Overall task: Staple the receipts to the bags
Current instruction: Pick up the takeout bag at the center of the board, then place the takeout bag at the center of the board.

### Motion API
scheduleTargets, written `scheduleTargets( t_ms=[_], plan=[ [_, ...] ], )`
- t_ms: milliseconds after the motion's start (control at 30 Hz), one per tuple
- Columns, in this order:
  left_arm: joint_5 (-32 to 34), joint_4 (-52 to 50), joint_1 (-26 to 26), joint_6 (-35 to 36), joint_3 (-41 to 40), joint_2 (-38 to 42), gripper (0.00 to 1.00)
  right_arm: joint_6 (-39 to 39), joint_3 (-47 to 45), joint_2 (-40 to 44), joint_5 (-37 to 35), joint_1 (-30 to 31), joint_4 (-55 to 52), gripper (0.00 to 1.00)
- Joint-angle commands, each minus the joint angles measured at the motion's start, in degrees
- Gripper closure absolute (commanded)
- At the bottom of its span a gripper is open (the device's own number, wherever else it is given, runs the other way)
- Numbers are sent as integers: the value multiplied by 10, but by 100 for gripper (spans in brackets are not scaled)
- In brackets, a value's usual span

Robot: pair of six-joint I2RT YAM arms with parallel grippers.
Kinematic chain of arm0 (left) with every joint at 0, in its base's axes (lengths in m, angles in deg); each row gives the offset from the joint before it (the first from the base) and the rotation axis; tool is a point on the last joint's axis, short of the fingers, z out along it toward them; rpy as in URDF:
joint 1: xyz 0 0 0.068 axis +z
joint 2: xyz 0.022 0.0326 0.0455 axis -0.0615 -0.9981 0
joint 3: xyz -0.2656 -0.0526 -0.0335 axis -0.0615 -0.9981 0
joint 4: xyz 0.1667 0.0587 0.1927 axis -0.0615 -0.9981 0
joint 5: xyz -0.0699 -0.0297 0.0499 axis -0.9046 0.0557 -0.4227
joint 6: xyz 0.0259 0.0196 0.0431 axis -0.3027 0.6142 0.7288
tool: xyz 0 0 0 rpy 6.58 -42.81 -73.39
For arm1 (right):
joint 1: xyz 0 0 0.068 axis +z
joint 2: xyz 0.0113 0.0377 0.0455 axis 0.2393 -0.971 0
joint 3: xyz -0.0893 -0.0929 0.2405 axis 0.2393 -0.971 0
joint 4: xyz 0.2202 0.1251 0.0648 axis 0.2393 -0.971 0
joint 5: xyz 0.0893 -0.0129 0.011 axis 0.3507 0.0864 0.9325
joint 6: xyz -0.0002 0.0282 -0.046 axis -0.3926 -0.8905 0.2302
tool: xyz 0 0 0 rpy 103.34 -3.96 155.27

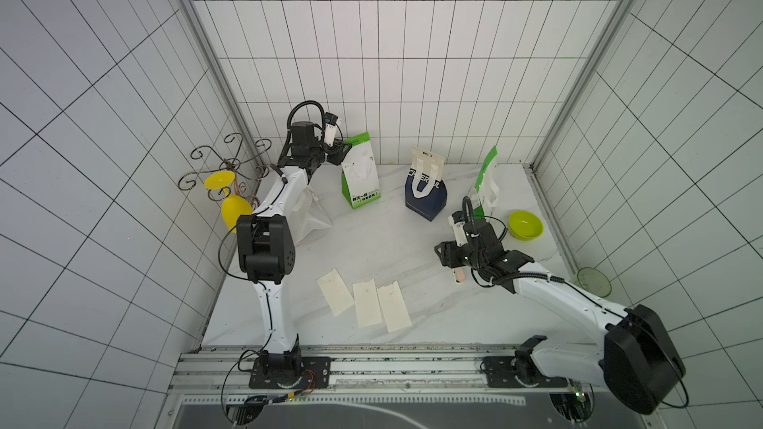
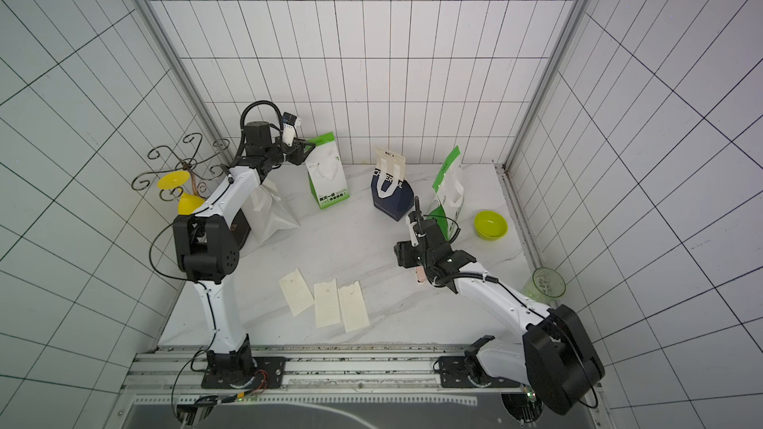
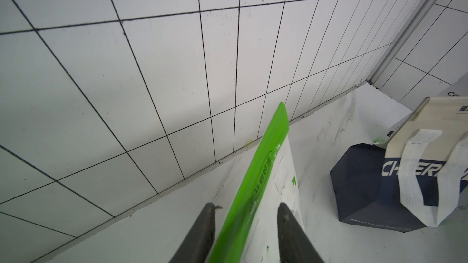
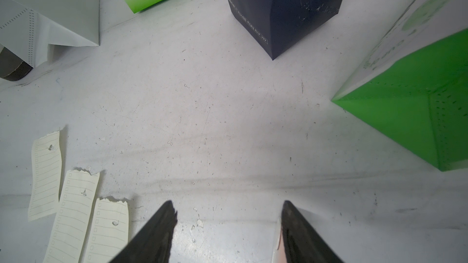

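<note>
My left gripper (image 3: 247, 207) is closing on the green top edge of a white-and-green bag (image 1: 360, 177) at the back left. Beside that bag stand a navy bag (image 1: 427, 200) with a cream top, a second white-and-green bag (image 1: 486, 181), and a plain white bag (image 1: 309, 216) partly behind my left arm. Three receipts (image 1: 366, 303) lie side by side near the front. My right gripper (image 1: 441, 251) hovers over the middle right, jaws wide and empty above a pale pink stapler (image 1: 458, 276) on the table.
A lime bowl (image 1: 525, 224) and a clear green cup (image 1: 593, 281) sit by the right edge. A scrolled metal rack (image 1: 225, 158) with yellow funnels stands at the left wall. Tiled walls close in the back and both sides.
</note>
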Motion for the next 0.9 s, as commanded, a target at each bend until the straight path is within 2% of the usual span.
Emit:
scheduleTargets(
  t_ms=[0,67,200,367,600,700,867],
  plan=[
    [-34,7,-5,12,9,-3,82,4,20,-4,4,4,9,34],
    [-40,8,-6,17,2,4,100,4,20,-4,1,4,8,34],
    [-34,42,-10,7,-45,52,100,3,20,3,-5,4,9,34],
    [-20,106,-21,-14,-153,167,100,2,18,15,-13,4,9,34],
    [-17,36,-52,39,-236,306,100,0,21,45,-25,4,8,34],
    [-49,36,-55,40,-284,361,100,-3,24,65,-26,4,9,34],
    [-162,65,-68,40,-352,403,100,-15,19,102,-16,5,7,34]
  ],
)
